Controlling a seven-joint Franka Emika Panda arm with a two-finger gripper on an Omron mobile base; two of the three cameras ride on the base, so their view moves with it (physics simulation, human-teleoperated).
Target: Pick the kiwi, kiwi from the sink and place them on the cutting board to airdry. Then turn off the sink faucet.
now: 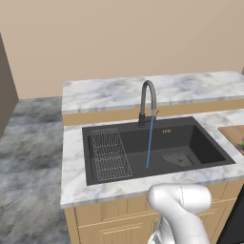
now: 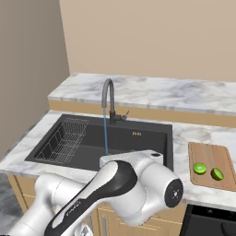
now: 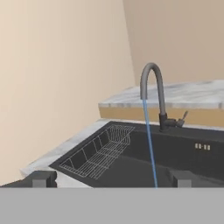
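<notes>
Hand view looks across the sink (image 3: pixel 131 153) at the sink faucet (image 3: pixel 154 94), whose small side lever (image 3: pixel 183 119) juts right of its base, ahead of and above the gripper (image 3: pixel 111 178); its fingers (image 3: pixel 41 178) stand fully spread and hold nothing. Water (image 3: pixel 150 144) streams from the spout, so the lever looks like the next target. Both kiwis (image 2: pixel 199 168) lie side by side on the cutting board (image 2: pixel 212 153) right of the basin; no writing is legible anywhere.
</notes>
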